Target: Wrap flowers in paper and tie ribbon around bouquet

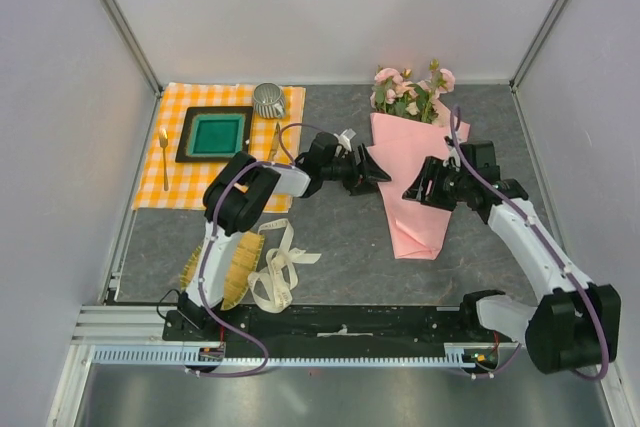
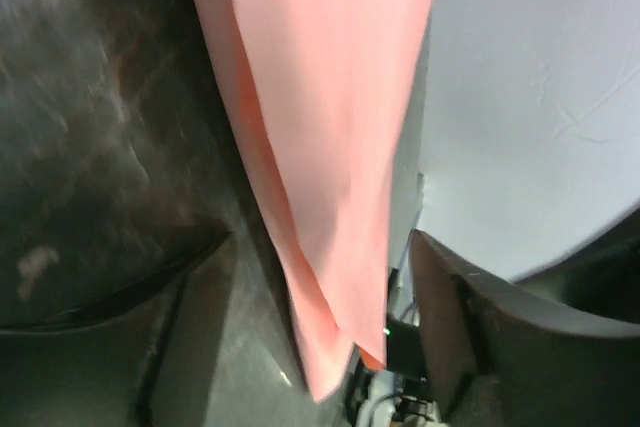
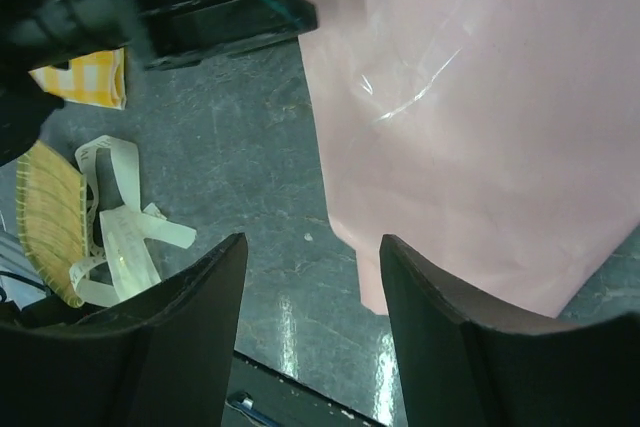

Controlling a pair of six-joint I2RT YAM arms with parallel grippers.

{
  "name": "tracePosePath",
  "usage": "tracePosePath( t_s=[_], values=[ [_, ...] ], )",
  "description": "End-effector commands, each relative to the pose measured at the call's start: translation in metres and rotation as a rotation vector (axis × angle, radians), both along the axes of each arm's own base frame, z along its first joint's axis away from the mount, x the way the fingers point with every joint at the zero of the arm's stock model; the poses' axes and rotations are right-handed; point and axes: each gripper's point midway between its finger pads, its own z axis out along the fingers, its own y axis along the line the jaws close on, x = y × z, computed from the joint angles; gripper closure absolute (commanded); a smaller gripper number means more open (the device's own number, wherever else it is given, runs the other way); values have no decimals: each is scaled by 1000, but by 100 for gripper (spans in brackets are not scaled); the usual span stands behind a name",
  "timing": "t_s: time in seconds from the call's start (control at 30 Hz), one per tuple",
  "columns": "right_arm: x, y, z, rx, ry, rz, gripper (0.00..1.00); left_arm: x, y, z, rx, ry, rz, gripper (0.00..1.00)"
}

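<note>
**Left gripper** (image 1: 380,171): jaws spread wide, holding nothing. Its tip is just beside the bouquet (image 1: 415,227), at the left edge of the paper (image 2: 330,97) cone, about midway along. In the left wrist view the cone's narrow end shows between the two fingers. Whether either pad touches it cannot be told.

**Right gripper** (image 3: 312,247): jaws apart, nothing between them. It stands over the bouquet's right edge, also about midway along. In its wrist view the cone's narrow end lies just beyond the fingers.

**Bouquet:** lying flat on the grey table (image 1: 340,232), narrow end toward the arm bases. The flowers (image 1: 412,87) emerge from the wide far end.

**Ribbon** (image 1: 280,269): loosely looped, well apart from the bouquet, to the left of its narrow end.

**Bamboo mat** (image 1: 232,265): beside the ribbon, farther left of the bouquet.

**Checked cloth** (image 1: 180,107): left of the bouquet's flower end. It bears a green tray (image 1: 215,134), a metal cup (image 1: 268,100) and a gold utensil (image 1: 163,155).
</note>
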Motion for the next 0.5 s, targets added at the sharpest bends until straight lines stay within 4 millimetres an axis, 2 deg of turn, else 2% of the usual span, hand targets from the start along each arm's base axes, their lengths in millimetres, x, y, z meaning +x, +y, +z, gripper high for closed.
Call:
tracePosePath(
  t_s=[0.0, 0.03, 0.07, 0.1, 0.13, 0.17, 0.2, 0.23, 0.27, 0.3, 0.33, 0.4, 0.43, 0.47],
  values=[
    [-3, -10, 45, -16, -92, -61, 36, 11, -15, -21, -24, 18, 19, 35],
    [-8, -12, 50, -20, -90, -66, 36, 13, -18, -23, -25, 39, 44, 41],
    [-6, -13, 73, -14, -144, -74, 36, 16, -22, -23, -26, 42, 64, 58],
    [-7, -15, 83, -19, -162, -89, 36, 24, -26, -20, -44, 17, 104, 69],
    [-9, -20, 91, -31, -177, -116, 36, 20, -36, -20, -62, 41, 125, 77],
    [-9, -23, 114, -25, -236, -136, 36, 22, -44, -14, -84, 31, 148, 94],
    [-9, -28, 123, -37, -257, -163, 36, 31, -52, -8, -112, -6, 213, 98],
    [-10, -37, 128, -60, -257, -219, 36, 22, -68, -4, -150, 6, 231, 98],
    [-11, -42, 143, -63, -295, -253, 36, 23, -80, 3, -188, -4, 264, 98],
    [-12, -46, 148, -68, -307, -280, 36, 33, -85, 6, -215, -21, 353, 98],
    [-16, -51, 148, -77, -296, -305, 36, 23, -103, 21, -294, -9, 374, 98],
    [-20, -59, 160, -80, -320, -358, 36, 32, -123, 19, -349, 9, 465, 98],
    [-23, -60, 161, -85, -315, -365, 36, 21, -140, 13, -356, 68, 452, 98],
    [-27, -63, 168, -86, -336, -377, 36, 31, -156, 20, -394, 81, 465, 98]
  ],
)
